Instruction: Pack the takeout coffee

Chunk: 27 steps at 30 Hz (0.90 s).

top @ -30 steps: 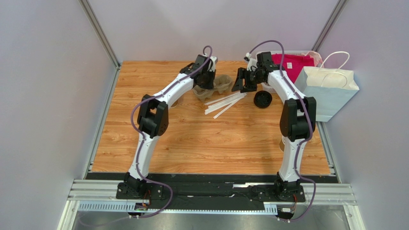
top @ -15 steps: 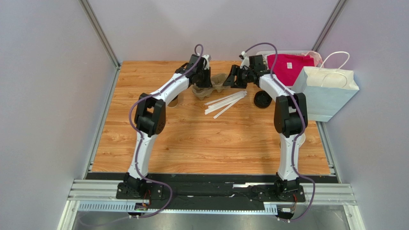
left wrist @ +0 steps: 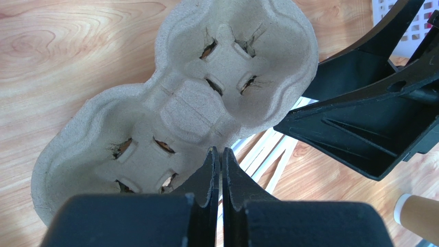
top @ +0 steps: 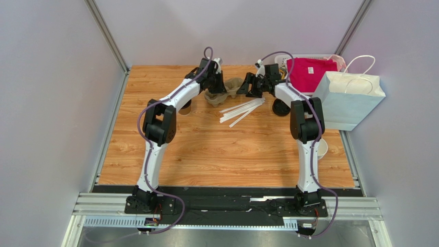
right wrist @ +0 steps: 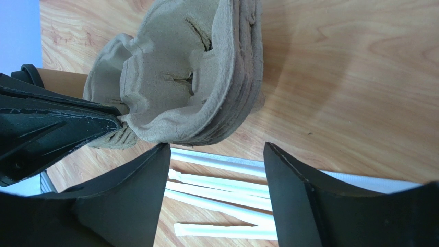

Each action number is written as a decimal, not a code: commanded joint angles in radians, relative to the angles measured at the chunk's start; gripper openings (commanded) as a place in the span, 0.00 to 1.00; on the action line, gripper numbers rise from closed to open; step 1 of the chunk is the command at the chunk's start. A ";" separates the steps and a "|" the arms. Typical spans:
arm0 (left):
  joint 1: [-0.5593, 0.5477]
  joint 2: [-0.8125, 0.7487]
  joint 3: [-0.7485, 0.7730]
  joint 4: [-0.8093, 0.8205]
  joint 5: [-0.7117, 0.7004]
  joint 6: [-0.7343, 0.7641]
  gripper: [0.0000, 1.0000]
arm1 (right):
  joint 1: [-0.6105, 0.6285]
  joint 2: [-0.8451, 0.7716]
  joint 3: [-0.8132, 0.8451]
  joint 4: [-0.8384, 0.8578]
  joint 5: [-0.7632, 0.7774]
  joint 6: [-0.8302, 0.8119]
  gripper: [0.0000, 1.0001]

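A grey pulp cup carrier (top: 234,87) sits at the far middle of the table, tilted up; in the right wrist view (right wrist: 196,77) its edge shows several stacked layers. My left gripper (top: 219,88) is shut on the carrier's near rim (left wrist: 217,150). My right gripper (top: 248,85) is open and empty just right of the carrier, its jaws wide apart above the straws (right wrist: 216,145). A brown cup with a dark top (top: 185,107), probably the takeout coffee, stands beside the left arm and is partly hidden by it; it also shows in the right wrist view (right wrist: 56,78).
Several white wrapped straws (top: 242,109) lie in front of the carrier. Loose black lids (top: 282,106) lie right of them. A white paper bag (top: 350,95) and a white basket with pink cloth (top: 309,69) stand at the far right. A lidless cup (top: 322,148) sits by the right arm.
Both grippers moved toward the far edge. The right gripper swung left up to the carrier's right end. The carrier, held by the left gripper, shifted slightly away.
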 commanded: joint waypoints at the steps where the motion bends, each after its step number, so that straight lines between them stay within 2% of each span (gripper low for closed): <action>1: -0.004 -0.079 0.009 0.053 0.044 -0.032 0.00 | 0.013 -0.047 -0.029 0.114 -0.018 0.001 0.72; 6: -0.001 -0.090 0.003 0.080 0.059 -0.070 0.00 | 0.039 -0.061 -0.080 0.165 0.059 0.008 0.72; 13: 0.011 -0.116 -0.014 0.111 0.091 -0.105 0.00 | 0.042 -0.041 -0.072 0.131 0.137 -0.001 0.70; 24: 0.017 -0.154 -0.021 0.131 0.076 -0.113 0.00 | 0.040 -0.039 -0.037 0.102 0.113 0.004 0.70; 27: 0.019 -0.152 -0.026 0.125 0.059 -0.104 0.00 | 0.037 -0.044 -0.049 0.105 0.062 0.020 0.70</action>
